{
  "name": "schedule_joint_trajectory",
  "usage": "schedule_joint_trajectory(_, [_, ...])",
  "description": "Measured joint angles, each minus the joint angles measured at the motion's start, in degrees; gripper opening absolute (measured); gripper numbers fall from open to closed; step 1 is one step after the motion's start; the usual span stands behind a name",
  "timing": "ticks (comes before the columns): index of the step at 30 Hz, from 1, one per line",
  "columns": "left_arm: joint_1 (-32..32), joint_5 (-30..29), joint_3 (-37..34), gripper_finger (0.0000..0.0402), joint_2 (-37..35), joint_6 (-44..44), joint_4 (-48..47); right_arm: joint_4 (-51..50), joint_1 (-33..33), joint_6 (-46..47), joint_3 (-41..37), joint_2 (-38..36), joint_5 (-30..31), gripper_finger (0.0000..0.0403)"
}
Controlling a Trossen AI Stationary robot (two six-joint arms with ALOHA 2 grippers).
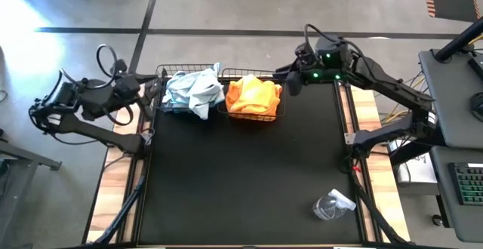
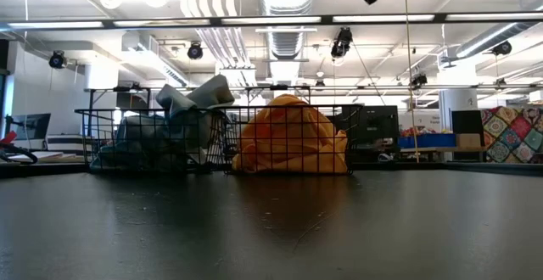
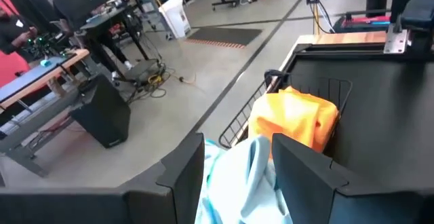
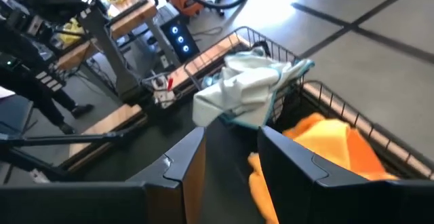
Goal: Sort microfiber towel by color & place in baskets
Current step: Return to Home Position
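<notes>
The left gripper [image 3: 236, 146] has its 2 fingers spread apart, grasping nothing. Just past their tips lie the pale blue-grey towels [image 1: 193, 90], heaped in the left basket [image 2: 97, 136] and spilling over its rim. Farther on, the orange towels [image 1: 253, 95] sit piled in the right basket [image 1: 253, 117], just beside the first. The right gripper [image 4: 230, 136], likewise spread and empty, hovers at that basket's outer end, with orange just ahead of its fingers and blue-grey beyond. Well apart from both grippers, a clear spray bottle [image 1: 332, 205] lies on the black table [image 1: 241, 181].
</notes>
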Motion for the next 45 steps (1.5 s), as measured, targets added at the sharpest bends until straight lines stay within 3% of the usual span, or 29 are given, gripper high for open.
schedule_joint_trajectory(12, [0.02, 0.00, 0.98, 0.0158, -5.76, 0.00, -5.85, -9.00, 0.94, 2.20, 0.00, -1.16, 0.06, 0.0125])
schedule_joint_trajectory(25, [0.00, 0.00, 0.92, 0.0158, -13.65, -1.91, -6.18, -18.25, 0.91, -0.78, 0.00, -3.29, 0.25, 0.0125])
schedule_joint_trajectory(32, [0.02, -0.02, -0.28, 0.0158, -17.16, -3.77, -6.41, -26.83, 0.89, -1.32, 0.00, -5.37, 3.61, 0.0125])
schedule_joint_trajectory(41, [0.00, 0.00, -0.75, 0.0158, -20.10, -14.73, -6.36, -35.34, 0.91, 9.40, 0.00, -6.79, 2.92, 0.0125])
schedule_joint_trajectory(45, [0.01, 0.00, -0.75, 0.0158, -20.54, -14.87, -6.24, -35.17, 0.89, 8.13, 0.00, -6.86, 3.25, 0.0125])
